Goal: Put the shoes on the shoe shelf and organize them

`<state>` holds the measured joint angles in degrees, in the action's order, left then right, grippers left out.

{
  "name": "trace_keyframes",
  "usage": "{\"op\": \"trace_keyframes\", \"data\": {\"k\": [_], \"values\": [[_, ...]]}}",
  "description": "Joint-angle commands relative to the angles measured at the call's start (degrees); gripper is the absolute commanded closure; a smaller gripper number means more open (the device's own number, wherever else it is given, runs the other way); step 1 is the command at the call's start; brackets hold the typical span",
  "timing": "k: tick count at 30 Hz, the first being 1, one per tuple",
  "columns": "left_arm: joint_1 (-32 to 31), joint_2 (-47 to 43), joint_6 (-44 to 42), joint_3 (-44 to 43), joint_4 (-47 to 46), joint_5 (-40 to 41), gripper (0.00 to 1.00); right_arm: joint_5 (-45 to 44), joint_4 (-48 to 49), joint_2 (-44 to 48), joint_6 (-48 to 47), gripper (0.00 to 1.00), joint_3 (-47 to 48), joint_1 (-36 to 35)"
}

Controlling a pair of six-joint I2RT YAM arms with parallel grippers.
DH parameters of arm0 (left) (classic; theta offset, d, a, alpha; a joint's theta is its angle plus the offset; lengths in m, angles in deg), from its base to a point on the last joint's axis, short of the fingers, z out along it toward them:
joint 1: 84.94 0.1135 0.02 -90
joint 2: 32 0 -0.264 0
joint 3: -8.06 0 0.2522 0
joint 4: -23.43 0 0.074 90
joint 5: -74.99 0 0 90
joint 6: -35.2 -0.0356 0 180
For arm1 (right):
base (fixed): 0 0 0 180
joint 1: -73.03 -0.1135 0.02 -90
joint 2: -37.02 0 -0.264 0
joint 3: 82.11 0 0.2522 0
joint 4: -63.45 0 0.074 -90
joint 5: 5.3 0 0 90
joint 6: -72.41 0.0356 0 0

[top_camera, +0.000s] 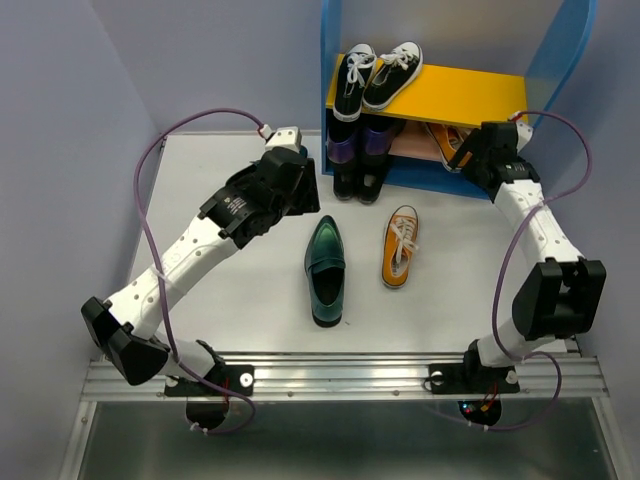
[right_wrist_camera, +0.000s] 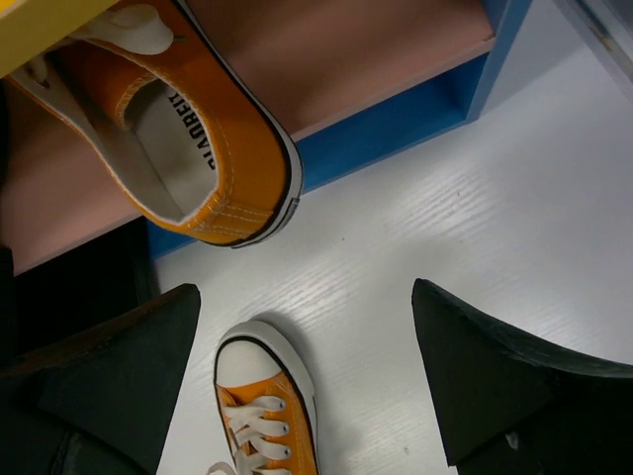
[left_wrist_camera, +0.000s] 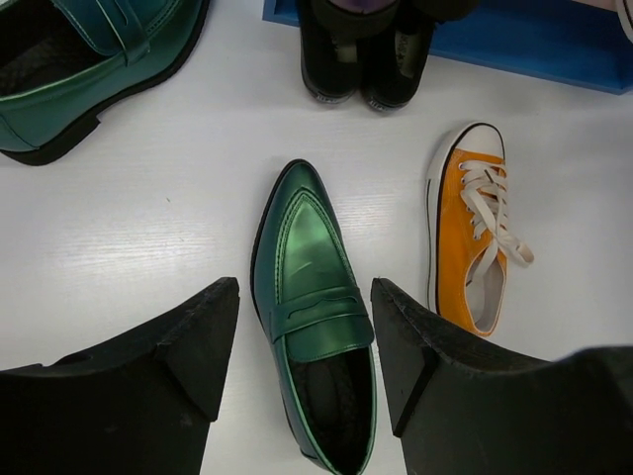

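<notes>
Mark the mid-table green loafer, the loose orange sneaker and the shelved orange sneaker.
green loafer [top_camera: 325, 262], top view, strap across the upper.
loose orange sneaker [top_camera: 402, 238], top view, white laces.
shelved orange sneaker [right_wrist_camera: 237, 148], right wrist view, orange heel side.

The left arm [top_camera: 190, 250] stretches diagonally forward and inward from its base, wrist bent over, and the left gripper [left_wrist_camera: 305, 295] points slantwise, more sideways than down, with its jaws apart, holding nothing. The right arm [top_camera: 535, 235] folds at the elbow and reaches forward, the right gripper [right_wrist_camera: 304, 292] spread wide, gripping nothing
</notes>
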<state>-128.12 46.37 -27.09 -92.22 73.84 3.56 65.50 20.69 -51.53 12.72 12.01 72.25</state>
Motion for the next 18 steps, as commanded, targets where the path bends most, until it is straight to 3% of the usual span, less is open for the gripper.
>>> {"op": "trace_keyframes", "data": {"k": [1,15,18], "values": [[0.29,-3.05,0.60,0.39,-1.49,2.09,0.34,2.24,6.84,-1.53,1.77,0.07,3.57,0.25],[0.37,-3.05,0.95,1.97,-1.84,1.30,0.34,3.73,12.21,-5.83,2.31,0.11,6.83,0.25],[0.29,-2.61,0.69,1.88,-2.19,0.77,0.34,3.21,12.21,-7.60,1.77,0.16,7.45,0.25]]}}
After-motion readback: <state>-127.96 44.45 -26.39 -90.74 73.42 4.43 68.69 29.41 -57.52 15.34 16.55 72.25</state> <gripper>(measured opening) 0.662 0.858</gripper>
